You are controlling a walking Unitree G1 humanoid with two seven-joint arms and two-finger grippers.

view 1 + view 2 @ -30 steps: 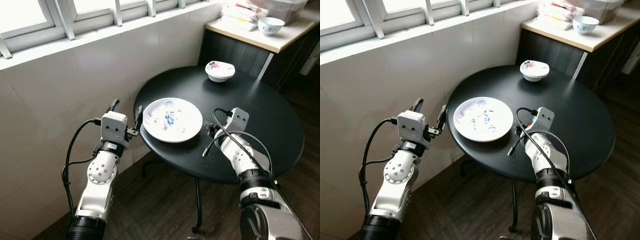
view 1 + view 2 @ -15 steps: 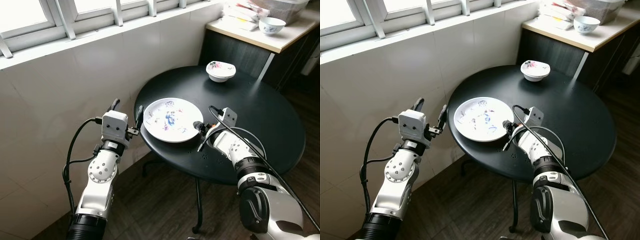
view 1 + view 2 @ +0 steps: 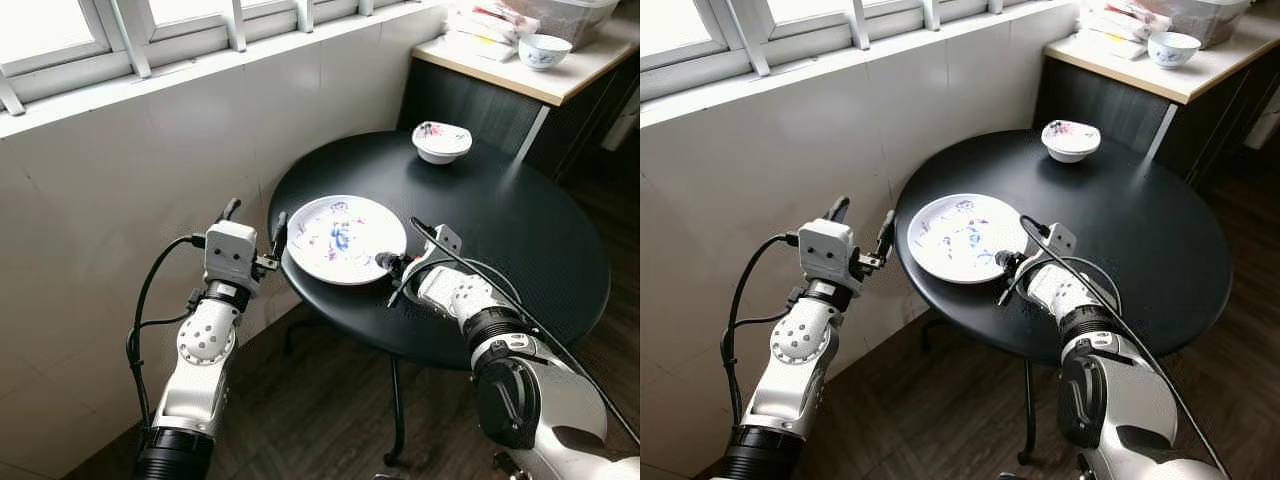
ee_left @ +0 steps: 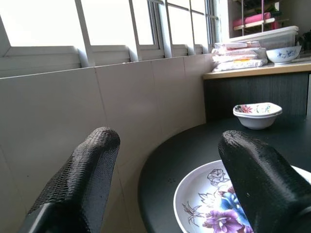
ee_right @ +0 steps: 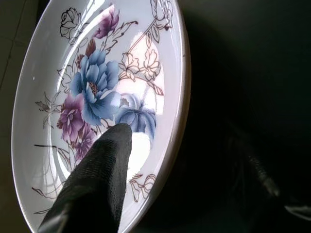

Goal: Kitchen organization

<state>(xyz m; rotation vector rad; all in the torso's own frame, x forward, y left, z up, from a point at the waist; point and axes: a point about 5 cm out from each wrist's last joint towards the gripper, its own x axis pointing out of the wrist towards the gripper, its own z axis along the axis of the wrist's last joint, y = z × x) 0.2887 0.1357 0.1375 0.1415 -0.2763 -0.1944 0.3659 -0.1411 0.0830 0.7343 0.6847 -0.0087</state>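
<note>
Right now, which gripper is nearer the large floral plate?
Right. The right gripper sits at the floral plate rim on the robot's right side, one finger over the inside of the dish. The left gripper hovers open just off the table edge, beside the plate's left rim.

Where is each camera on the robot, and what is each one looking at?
Left eye view: on the head, looking down at the round black table, both silver arms showing.
Right eye view: beside it, same scene.
Left wrist view: on the left arm, looking along its open fingers across the flowered plate toward the small bowl.
Right wrist view: on the right arm, one finger over the plate's rim.
All four share the plate.
</note>
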